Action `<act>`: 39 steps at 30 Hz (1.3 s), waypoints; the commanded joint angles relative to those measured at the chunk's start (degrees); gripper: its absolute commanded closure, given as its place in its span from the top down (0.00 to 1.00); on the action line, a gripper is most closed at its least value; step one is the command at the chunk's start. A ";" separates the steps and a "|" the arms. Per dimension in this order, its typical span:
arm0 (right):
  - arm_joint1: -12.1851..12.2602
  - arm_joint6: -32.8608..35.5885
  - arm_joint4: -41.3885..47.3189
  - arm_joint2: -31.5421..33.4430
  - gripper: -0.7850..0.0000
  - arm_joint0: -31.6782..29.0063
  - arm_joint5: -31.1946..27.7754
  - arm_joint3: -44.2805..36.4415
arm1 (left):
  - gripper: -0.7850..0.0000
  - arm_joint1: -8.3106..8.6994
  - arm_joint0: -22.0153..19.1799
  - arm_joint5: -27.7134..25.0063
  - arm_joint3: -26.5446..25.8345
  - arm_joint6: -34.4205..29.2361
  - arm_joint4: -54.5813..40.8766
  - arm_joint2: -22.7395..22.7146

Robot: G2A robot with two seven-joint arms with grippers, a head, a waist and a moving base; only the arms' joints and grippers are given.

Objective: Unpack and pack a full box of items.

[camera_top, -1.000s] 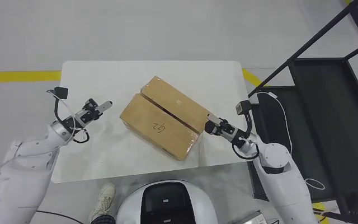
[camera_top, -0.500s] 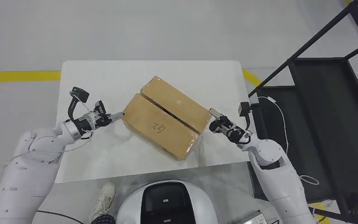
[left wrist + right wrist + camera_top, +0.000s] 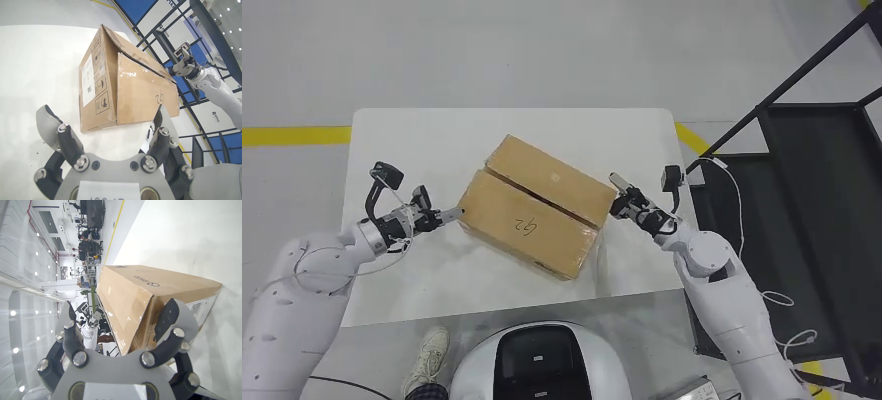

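Cardboard box (image 3: 534,205): one, flaps closed along a centre seam, set askew at the middle of the white bench (image 3: 402,140). Left jaws: spread, empty, just beside the box's left end near its top edge. Right jaws: spread, empty, straddling the right-end corner, where a flap edge lifts slightly. Hazards, as we judge them: a push from one side alone could slide or turn the box on the smooth bench; a shallow bite on the flap could slip off or tear the cardboard.

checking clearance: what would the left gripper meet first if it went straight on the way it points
The cardboard box: the left gripper points at its near end face, seemingly just short of touching.
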 commanded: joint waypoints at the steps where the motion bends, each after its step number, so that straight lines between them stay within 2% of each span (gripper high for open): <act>1: -0.11 -0.69 -0.33 -0.58 1.00 1.03 -0.25 0.21 | 1.00 0.06 0.48 1.55 -0.23 2.05 0.94 -0.94; 4: -0.33 -0.99 -0.10 -1.53 1.00 2.84 -1.73 0.90 | 1.00 -0.16 1.93 2.23 -0.54 5.16 -3.20 -1.58; 8: -0.57 -0.75 0.33 -2.66 1.00 5.25 -2.20 2.67 | 1.00 -0.17 2.30 1.04 -0.57 1.26 -12.08 -1.60; 12: -0.57 -2.15 0.98 -1.85 1.00 6.11 -2.21 3.56 | 1.00 -0.35 1.32 1.03 -0.84 -0.35 -13.64 -0.57; 16: -0.05 -2.17 2.95 1.77 1.00 2.98 -2.43 0.68 | 1.00 -1.02 -0.86 0.62 0.35 -0.75 -14.57 2.44; 20: 0.68 -0.23 5.17 6.43 1.00 -2.48 -2.02 -4.57 | 1.00 -1.62 -4.01 0.16 2.18 -4.60 -16.97 5.58; 24: 1.22 1.04 6.53 10.35 1.00 -7.07 -0.99 -9.04 | 1.00 -1.75 -6.00 0.46 3.80 -6.17 -15.87 6.31; 29: 1.58 2.38 8.17 13.34 1.00 -11.14 -0.22 -13.70 | 1.00 -1.18 -5.39 -0.28 3.22 -12.43 -20.53 5.33; 33: 1.76 3.76 8.69 14.29 1.00 -12.81 0.00 -15.88 | 1.00 -0.24 -3.63 -0.73 -0.09 -20.40 -27.43 3.32; 39: 1.94 4.99 8.66 14.31 1.00 -13.47 0.91 -16.17 | 1.00 0.82 -1.68 0.89 -3.39 -26.39 -28.55 1.28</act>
